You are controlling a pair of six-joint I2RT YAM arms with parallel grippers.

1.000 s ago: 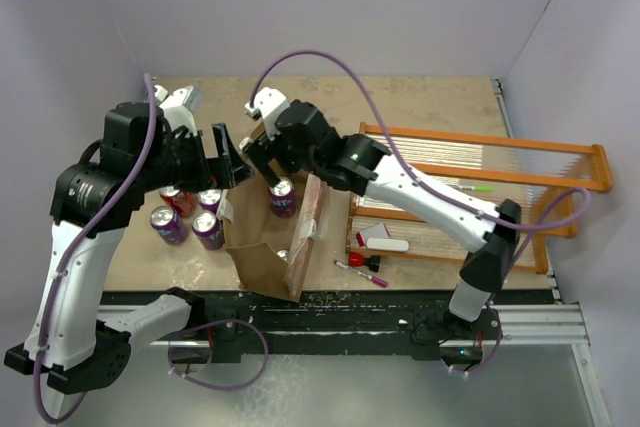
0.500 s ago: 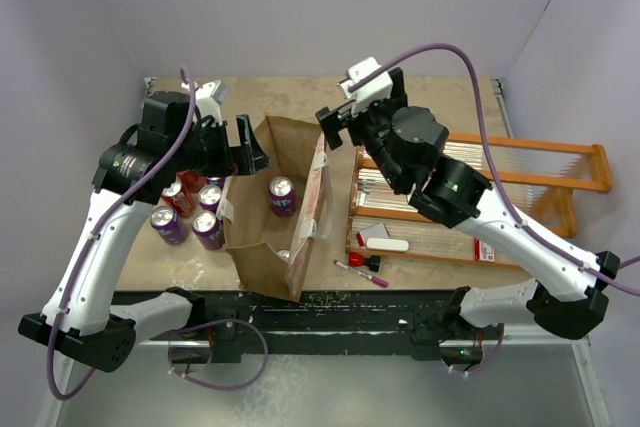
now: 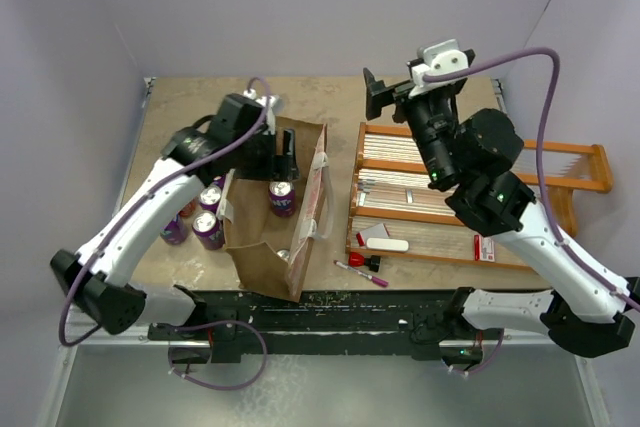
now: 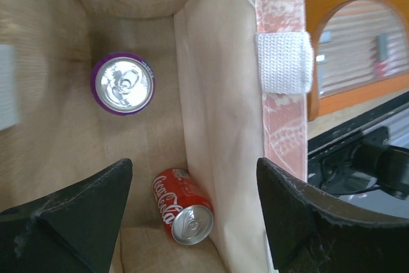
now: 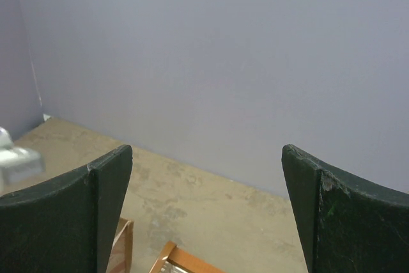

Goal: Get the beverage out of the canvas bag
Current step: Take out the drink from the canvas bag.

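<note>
A purple metal can (image 4: 122, 84) is seen inside the woven tan canvas bag (image 4: 217, 94). The left claw (image 4: 193, 167) and right claw (image 5: 208, 151) are spread open, empty.

Red can (image 4: 182, 215), standing upright on the floor of the canvas bag (image 4: 217, 94), below and between the fingers of the left gripper (image 4: 192, 164): white "Coca-Cola" script along its side. Purple can (image 4: 122, 84), farther ahead, upright: lid only, lettering illegible.
</note>
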